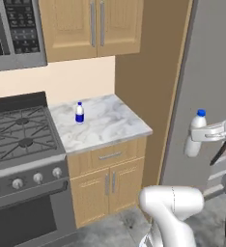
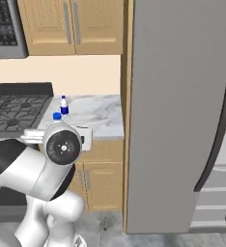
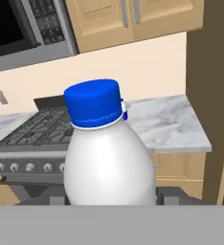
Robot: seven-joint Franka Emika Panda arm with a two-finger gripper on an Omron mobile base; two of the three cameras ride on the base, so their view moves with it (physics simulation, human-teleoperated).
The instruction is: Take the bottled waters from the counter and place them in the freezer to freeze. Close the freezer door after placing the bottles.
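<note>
Black stove (image 1: 18, 135) — steel microwave (image 1: 16, 31) above

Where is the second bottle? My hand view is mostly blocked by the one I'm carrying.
Observer: The labelled bottle stands upright on the counter, toward the back, close to the stove.
Operator: Is my bottle clear of the counter edge?
Observer: Yes. The gripper holds the plain bottle upright in the air, off to the right of the counter.
Operator: Is the freezer open?
Observer: It looks so. The right base view shows white shelves past a dark curved handle.
</note>
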